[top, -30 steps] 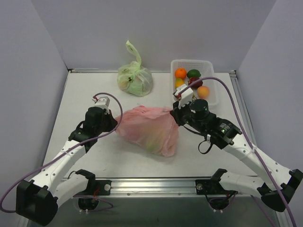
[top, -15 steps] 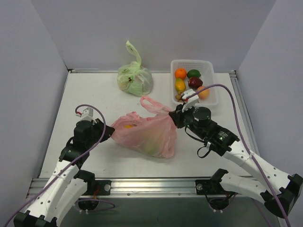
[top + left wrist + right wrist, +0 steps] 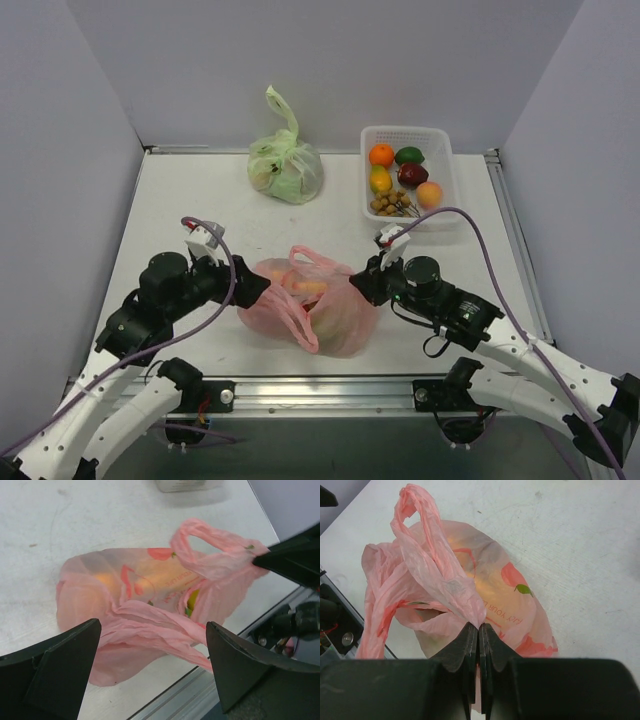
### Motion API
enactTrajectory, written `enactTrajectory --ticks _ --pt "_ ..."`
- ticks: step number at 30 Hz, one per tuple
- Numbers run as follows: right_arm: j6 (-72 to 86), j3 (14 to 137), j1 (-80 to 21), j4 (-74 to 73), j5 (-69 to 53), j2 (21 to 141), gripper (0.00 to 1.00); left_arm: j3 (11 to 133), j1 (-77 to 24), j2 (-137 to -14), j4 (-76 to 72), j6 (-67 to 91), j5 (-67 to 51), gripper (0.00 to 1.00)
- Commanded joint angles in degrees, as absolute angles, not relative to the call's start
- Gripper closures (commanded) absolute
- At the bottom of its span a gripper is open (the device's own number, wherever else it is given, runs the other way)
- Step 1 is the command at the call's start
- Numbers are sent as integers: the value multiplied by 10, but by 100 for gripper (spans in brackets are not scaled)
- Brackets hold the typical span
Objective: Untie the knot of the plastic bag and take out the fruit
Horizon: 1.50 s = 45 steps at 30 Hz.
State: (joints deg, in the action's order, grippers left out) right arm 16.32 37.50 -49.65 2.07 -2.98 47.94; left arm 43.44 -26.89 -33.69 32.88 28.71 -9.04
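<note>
Though loose at the top, plastic bag with fruit inside.

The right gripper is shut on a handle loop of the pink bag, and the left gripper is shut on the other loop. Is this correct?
Not quite. The left gripper is open and holds nothing, as the left wrist view shows. The right gripper is indeed shut on a handle loop of the pink bag.
</note>
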Motion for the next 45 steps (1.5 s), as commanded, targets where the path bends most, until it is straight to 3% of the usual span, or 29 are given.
enactTrajectory --ticks 1,7,11,14,22,45 --pt "170 399 -499 28 -4 468 100 485 -336 -356 332 158 -79 3" --pt "184 408 -499 11 20 464 100 517 -516 -417 336 105 68 3" --pt "210 407 -500 3 47 455 100 549 -626 -481 356 249 267 3" --pt "232 401 -500 -14 81 449 100 585 -691 -534 400 359 344 3" --pt "262 384 -504 -24 103 445 100 679 -707 -674 536 495 424 3" --pt "258 367 -511 -23 118 442 100 719 -702 -815 599 470 431 3"
